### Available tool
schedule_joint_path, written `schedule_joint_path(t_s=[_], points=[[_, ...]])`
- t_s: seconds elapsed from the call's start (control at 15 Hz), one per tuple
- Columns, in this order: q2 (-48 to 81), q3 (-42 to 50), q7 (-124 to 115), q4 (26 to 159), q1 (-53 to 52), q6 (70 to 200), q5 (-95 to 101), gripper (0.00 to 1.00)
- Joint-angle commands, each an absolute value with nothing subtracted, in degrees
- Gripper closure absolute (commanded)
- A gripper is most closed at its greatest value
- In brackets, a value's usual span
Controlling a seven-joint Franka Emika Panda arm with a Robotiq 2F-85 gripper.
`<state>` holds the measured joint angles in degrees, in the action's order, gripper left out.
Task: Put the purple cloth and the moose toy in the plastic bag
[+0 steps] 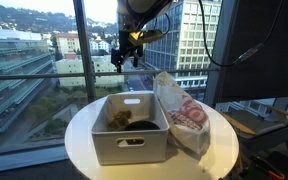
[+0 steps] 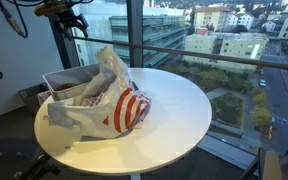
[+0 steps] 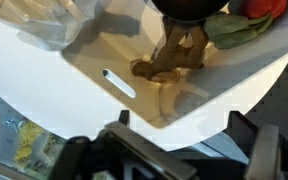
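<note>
- Tall windows over city blocks back the round white table [image 1: 79, 135].
- Gripper [image 1: 131, 50] hovers above the smooth, hard-walled white bin [image 1: 109, 148], fingers spread wide and empty.
- Brown plush moose toy [image 3: 169, 62] lies inside the bin, touching the dark bowl or pan [image 3: 189, 9].
- Crinkly plastic bag [image 1: 184, 118] slumps beside the bin; its limp mouth could fold shut and block a drop.

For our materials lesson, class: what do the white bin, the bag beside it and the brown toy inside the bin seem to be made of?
White bin: likely rigid plastic; smooth matte walls with a moulded handle slot.
Bag: thin plastic film; crinkled, glossy, partly see-through, with red print.
Brown toy: probably plush fabric, judging by its soft, fuzzy outline, though the wrist view is blurred.
</note>
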<state>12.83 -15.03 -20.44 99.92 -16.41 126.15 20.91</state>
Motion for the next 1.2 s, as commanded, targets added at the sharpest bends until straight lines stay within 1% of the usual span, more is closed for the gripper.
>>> schedule_joint_path(t_s=[0.0, 0.4, 0.8, 1.13], points=[[19.5, -13.1, -17.0, 94.8, -16.9, 129.6, 18.2, 0.00], [31.0, -12.7, -9.9, 89.4, -17.1, 132.4, 8.8, 0.00], [38.4, -9.9, -9.6, 88.0, -19.3, 133.0, 9.7, 0.00], [45.4, -9.0, -8.1, 82.6, -19.3, 132.9, 8.8, 0.00]])
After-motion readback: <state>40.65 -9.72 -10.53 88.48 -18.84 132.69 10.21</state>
